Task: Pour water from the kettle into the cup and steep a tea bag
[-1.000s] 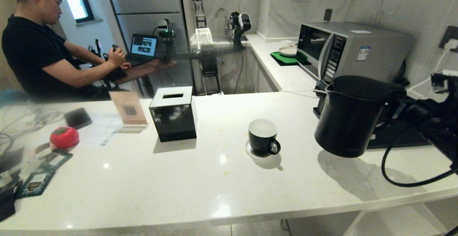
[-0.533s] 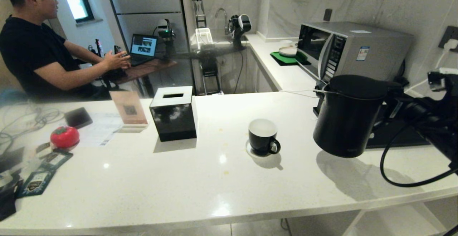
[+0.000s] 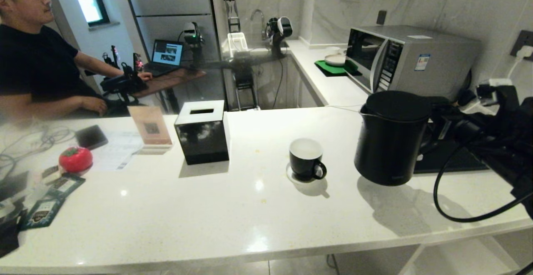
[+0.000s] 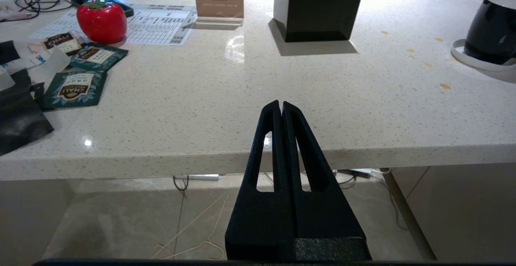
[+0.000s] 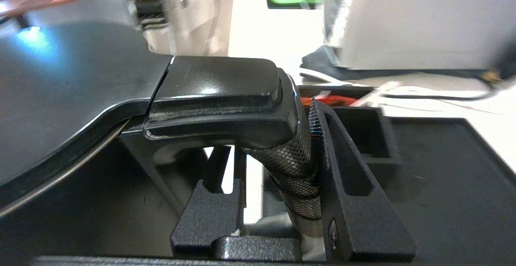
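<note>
The matte black kettle [image 3: 391, 139] hangs nearly upright just over the white counter [image 3: 233, 212], a short way right of the cup [image 3: 306, 158]. My right gripper [image 5: 274, 137] is shut on the kettle's loop handle [image 5: 296, 165], one finger on each side; in the head view its arm [image 3: 491, 137] comes in from the right behind the kettle. The glossy black cup, white inside, stands on a white coaster with its handle toward the front right. My left gripper [image 4: 281, 104] is shut and empty, parked before the counter's front edge. The tea bag packets lie far left and no water shows.
A black tissue box [image 3: 202, 131] and a QR sign [image 3: 150, 129] stand left of the cup. Teal packets [image 3: 41, 212] and a red tomato-shaped thing [image 3: 75, 159] lie far left. A microwave [image 3: 410, 60] and a black tray [image 3: 454, 158] sit behind the kettle. A person [image 3: 37, 71] sits back left.
The kettle has moved left toward the cup and come from a tilt to nearly upright, with my right arm following. The person has leaned back and lowered one hand to his lap.
</note>
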Controlling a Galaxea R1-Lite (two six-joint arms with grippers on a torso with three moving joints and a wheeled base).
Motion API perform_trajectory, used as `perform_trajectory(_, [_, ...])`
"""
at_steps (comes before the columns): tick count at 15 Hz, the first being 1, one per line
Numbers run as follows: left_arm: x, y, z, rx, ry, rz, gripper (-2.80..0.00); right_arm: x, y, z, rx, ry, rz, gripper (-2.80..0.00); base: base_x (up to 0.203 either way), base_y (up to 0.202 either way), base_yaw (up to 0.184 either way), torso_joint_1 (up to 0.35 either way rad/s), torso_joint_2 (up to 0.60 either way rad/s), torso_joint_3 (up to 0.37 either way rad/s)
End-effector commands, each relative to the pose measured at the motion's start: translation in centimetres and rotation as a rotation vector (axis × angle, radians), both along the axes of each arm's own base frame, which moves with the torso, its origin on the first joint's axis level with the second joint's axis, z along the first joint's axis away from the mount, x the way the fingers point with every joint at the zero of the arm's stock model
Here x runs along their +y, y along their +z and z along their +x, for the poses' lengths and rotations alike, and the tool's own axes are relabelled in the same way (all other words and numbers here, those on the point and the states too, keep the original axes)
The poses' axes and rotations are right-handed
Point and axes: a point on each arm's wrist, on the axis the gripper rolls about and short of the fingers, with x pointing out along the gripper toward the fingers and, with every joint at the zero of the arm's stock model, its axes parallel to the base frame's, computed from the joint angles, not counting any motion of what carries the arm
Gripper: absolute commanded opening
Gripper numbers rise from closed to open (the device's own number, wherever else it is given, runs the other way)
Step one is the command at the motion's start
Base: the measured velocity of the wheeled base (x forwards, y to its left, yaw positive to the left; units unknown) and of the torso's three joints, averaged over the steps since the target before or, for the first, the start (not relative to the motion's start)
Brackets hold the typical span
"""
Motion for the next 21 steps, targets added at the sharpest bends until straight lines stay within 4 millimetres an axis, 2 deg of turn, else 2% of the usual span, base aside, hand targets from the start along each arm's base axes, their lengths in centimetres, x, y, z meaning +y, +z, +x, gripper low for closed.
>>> perform_trajectory(1, [0.0,0.0,0.0,0.001,0.000,-0.001,-2.80,0.3,-0.2,0.1,0.001,0.011,-0.005,-2.80,0.000,0.000,0.000,0.000,0.00,0.000])
perform_trajectory(7, [0.0,0.0,0.0,0.001,0.000,-0.001,-2.80,0.5,-0.8,0.9,0.031,0.008,-0.058,-2.80,0.000,0.000,0.000,0.000,0.00,0.000])
perform_trajectory(13, [0.0,0.0,0.0,0.001,0.000,-0.001,-2.80,0.5,0.6,2.9,0.022,-0.008,-0.091,-2.80,0.000,0.000,0.000,0.000,0.00,0.000])
perform_trajectory(21, [0.0,0.0,0.0,0.001,0.000,-0.001,-2.80,1.1,0.5,4.2,0.067,0.005,-0.182,-2.80,0.000,0.000,0.000,0.000,0.00,0.000])
